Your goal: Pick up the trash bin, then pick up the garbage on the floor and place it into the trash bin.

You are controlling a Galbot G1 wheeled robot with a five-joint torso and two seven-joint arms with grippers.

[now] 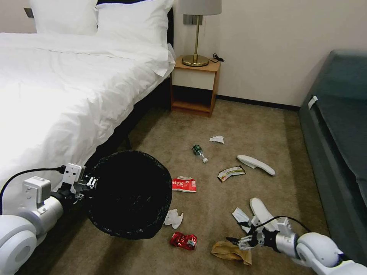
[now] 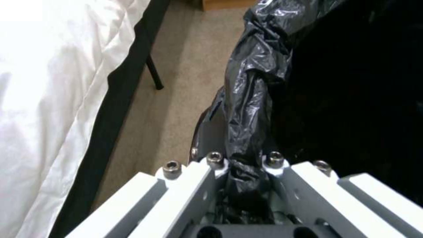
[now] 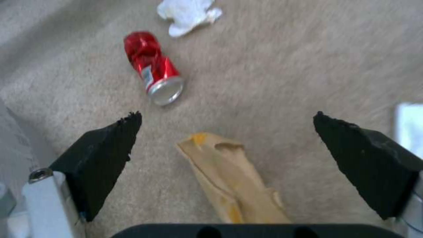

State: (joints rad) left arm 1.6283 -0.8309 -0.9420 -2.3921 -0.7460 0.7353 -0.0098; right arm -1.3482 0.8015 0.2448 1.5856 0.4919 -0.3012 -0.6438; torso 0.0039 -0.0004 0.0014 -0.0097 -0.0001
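My left gripper (image 1: 90,183) is shut on the rim of the trash bin (image 1: 130,193), which hangs tilted above the carpet beside the bed. The crinkled black liner (image 2: 251,109) is pinched in that gripper (image 2: 244,172). Low at the front right, my right gripper (image 1: 239,241) stands open just above a tan paper bag (image 1: 231,252). The bag (image 3: 229,178) lies between the spread black fingertips (image 3: 128,122), untouched. More garbage lies around: a crushed red can (image 1: 183,240), tissues (image 1: 174,218), a red wrapper (image 1: 184,185), a green bottle (image 1: 198,151), a yellow-silver wrapper (image 1: 231,173) and white slippers (image 1: 255,165).
The bed (image 1: 57,99) fills the left side, its dark base close to the bin. A wooden nightstand (image 1: 195,86) with a lamp stands at the back wall. A dark green sofa (image 1: 336,133) bounds the right. Open carpet lies between the litter.
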